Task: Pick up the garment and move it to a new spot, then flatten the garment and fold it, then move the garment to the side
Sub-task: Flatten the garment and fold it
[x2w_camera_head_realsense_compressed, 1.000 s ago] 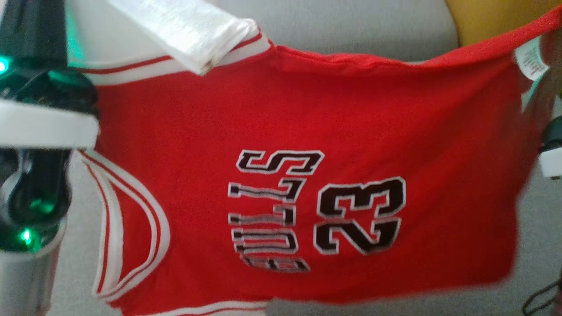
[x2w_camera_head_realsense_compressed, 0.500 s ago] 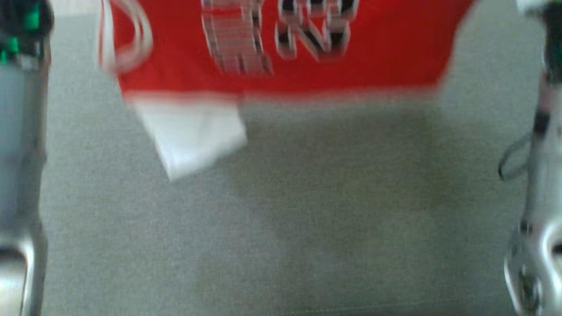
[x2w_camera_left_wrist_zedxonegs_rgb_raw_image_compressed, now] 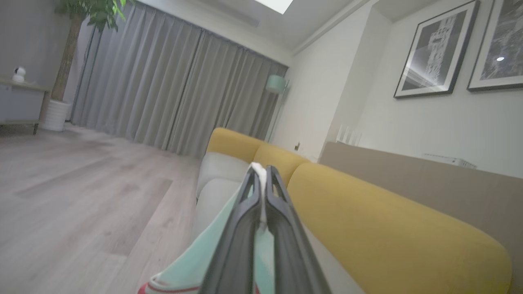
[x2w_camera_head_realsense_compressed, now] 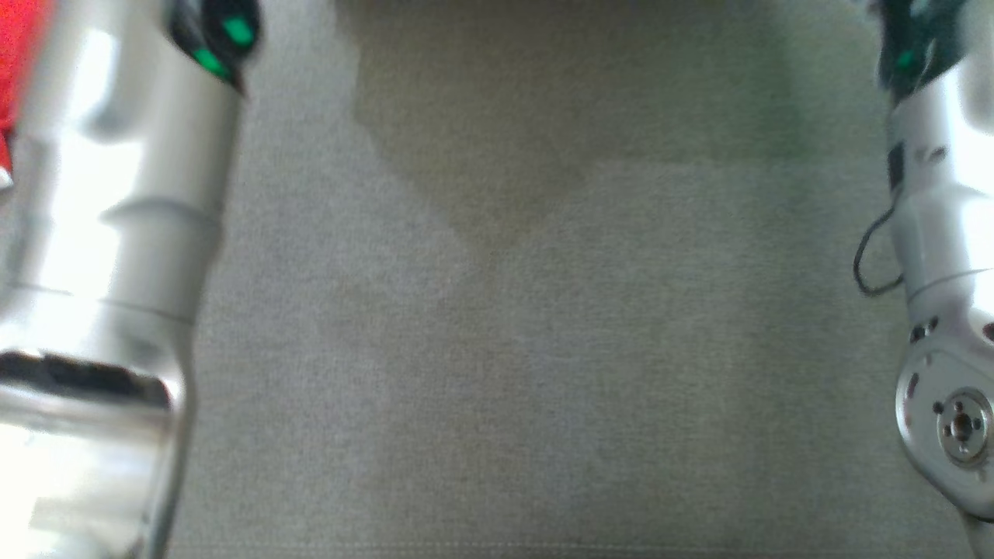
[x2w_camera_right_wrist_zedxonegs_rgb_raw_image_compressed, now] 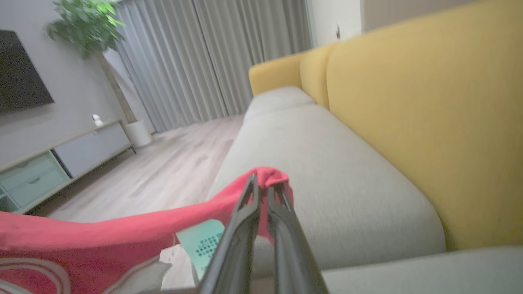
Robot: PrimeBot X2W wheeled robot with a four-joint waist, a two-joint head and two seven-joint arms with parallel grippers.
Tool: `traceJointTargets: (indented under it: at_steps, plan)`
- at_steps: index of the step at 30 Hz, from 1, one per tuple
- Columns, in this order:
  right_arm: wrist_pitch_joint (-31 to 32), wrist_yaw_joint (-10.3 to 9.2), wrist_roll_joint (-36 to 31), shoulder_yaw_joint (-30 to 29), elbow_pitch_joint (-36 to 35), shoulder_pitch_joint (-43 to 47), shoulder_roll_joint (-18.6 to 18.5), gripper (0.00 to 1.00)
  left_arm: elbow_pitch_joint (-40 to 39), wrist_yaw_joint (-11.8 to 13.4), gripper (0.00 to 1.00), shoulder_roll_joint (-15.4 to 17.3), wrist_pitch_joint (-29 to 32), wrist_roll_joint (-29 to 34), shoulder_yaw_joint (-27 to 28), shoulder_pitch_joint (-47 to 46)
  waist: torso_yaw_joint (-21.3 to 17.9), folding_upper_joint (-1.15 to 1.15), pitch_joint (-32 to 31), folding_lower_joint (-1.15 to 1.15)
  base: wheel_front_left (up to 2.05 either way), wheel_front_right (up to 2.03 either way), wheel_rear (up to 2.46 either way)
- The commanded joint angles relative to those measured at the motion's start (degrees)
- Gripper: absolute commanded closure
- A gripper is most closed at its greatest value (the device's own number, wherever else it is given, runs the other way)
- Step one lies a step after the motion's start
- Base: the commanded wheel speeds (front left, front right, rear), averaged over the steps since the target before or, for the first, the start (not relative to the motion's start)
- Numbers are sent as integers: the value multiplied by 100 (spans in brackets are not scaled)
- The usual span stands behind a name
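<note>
The garment is a red jersey with white trim. In the right wrist view its red cloth stretches off to the left, and my right gripper is shut on a bunched red edge of it above the grey sofa seat. My left gripper is shut on a white edge, with pale cloth of the garment hanging below the fingers. In the head view a sliver of red garment shows at the top left, beside my left forearm. My right forearm stands at the right edge.
Grey sofa seat cushion spreads between the two forearms, with a shadow on its far part. Yellow back cushions run along the sofa's rear. Wooden floor, grey curtains and a potted plant lie beyond.
The head view has swung down: the jersey that filled it a second ago has slid off the top, leaving bare cushion and the forearms. Both grips look unchanged.
</note>
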Motion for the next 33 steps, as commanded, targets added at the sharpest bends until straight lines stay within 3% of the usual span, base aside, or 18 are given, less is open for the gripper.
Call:
traceJointTargets:
  at_steps: [1,8,14,18,23,30,33]
  plan:
    - [-197,42,-73,-50,55,-63,101,100,-29,-62,100,125,-106,-79,32,-41,150,0,248,0,0,0,0]
    - [-743,42,-183,-53,910,181,71,100,215,-182,100,-52,-380,-307,-217,742,230,0,595,0,0,0,0]
    - [-864,42,234,152,855,559,98,100,-448,-188,100,151,-447,-519,-292,1718,106,0,535,0,0,0,0]
    - [-870,42,597,379,180,1111,116,100,-1263,-189,100,306,-451,-387,107,2626,-12,0,326,0,0,0,0]
    - [-872,42,1164,637,-803,2267,124,100,-2311,-182,100,275,-452,-106,629,4284,-93,0,-243,0,0,0,0]
    - [-872,42,1610,893,-1602,3590,101,100,-3277,-22,100,341,-453,183,598,5739,-71,0,-890,0,0,0,0]
    - [-871,42,1782,934,-2041,4298,99,100,-3823,165,100,407,-434,229,568,6462,-75,0,-1149,0,0,0,0]
